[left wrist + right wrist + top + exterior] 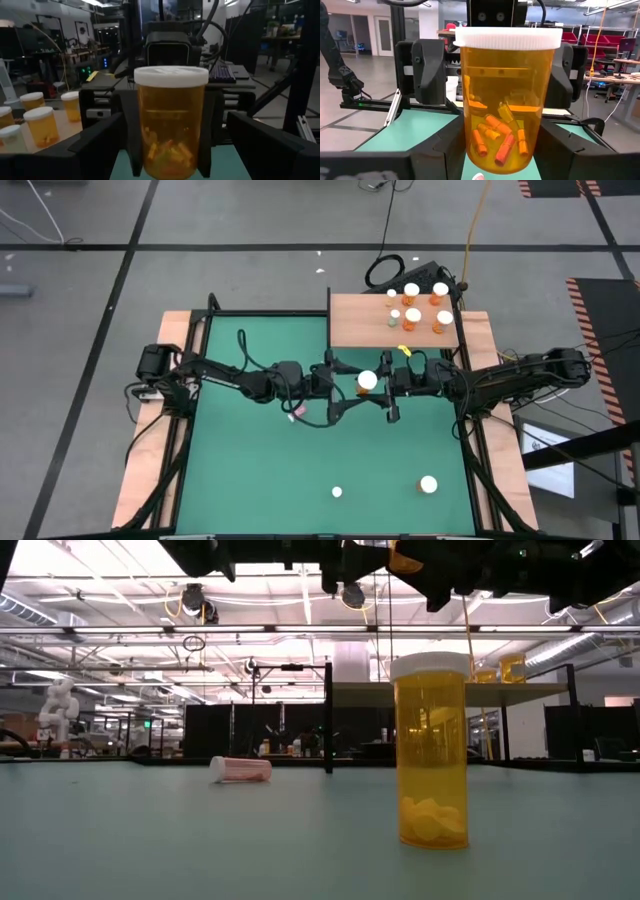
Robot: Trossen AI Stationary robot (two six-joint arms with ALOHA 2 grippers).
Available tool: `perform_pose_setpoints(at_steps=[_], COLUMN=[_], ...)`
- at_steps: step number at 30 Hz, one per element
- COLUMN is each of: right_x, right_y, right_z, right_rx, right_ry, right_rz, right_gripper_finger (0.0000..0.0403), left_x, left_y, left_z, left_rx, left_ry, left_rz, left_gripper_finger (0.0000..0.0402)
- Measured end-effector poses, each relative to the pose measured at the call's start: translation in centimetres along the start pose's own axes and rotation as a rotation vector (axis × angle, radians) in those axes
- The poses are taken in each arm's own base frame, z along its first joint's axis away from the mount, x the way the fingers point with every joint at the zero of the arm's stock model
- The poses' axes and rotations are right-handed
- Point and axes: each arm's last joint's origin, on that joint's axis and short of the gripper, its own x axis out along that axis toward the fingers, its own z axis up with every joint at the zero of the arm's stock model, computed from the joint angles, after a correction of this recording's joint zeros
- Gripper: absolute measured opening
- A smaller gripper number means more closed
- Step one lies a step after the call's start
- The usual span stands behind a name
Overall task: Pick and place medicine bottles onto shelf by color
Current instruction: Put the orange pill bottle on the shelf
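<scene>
Green matting covers the desk (260, 470), with an open workshop behind it. One orange bottle (367, 380) with a white cap hangs upright in mid-air above the middle of the mat, just in front of the shelf (355, 320).

The right tool (383, 385) clamps this bottle by its sides. The left tool (352, 387) faces it with fingers spread wide on either side of the same bottle, gripping nothing. This arrangement suggests a handover between the arms, the bottle being kept upright so it can be stood on the shelf.

- **On the shelf:** six white-capped bottles, as far as can be counted, grouped at its right end, probably to keep like colours together.
- **On the mat:** two upright bottles at the near edge, a larger one (428, 483) and a smaller one (337, 492).
- **Below the left tool:** one pinkish item (297, 412) lying on its side.
</scene>
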Motion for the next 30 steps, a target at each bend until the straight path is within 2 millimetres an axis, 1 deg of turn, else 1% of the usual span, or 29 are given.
perform_pose_setpoints(at_steps=[7, 9, 16, 19, 30], right_x=[0.0, 0.0, 0.0, 0.0, 0.0], right_y=[0.0, 0.0, 0.0, 0.0, 0.0], right_z=[0.0, 0.0, 0.0, 0.0, -0.1], right_rx=[0.0, 0.0, -0.001, -0.001, -0.014], right_ry=[0.0, 0.0, 0.0, 0.0, 0.009], right_rz=[0.0, -0.001, -0.001, -0.001, -0.007], right_gripper_finger=[0.018, 0.018, 0.018, 0.018, 0.018], left_x=[0.0, 0.0, 0.0, 0.0, 0.6], left_y=[0.0, 0.0, 0.0, 0.0, -0.2], left_z=[0.1, 0.0, 0.1, 0.1, -0.9], left_rx=[0.0, 0.0, -0.016, -0.025, -0.027], left_ry=[-0.007, -0.006, -0.01, -0.011, -0.028], left_rz=[-0.01, -0.011, -0.011, -0.011, -0.011], left_gripper_finger=[0.0347, 0.0336, 0.0272, 0.0257, 0.0253])
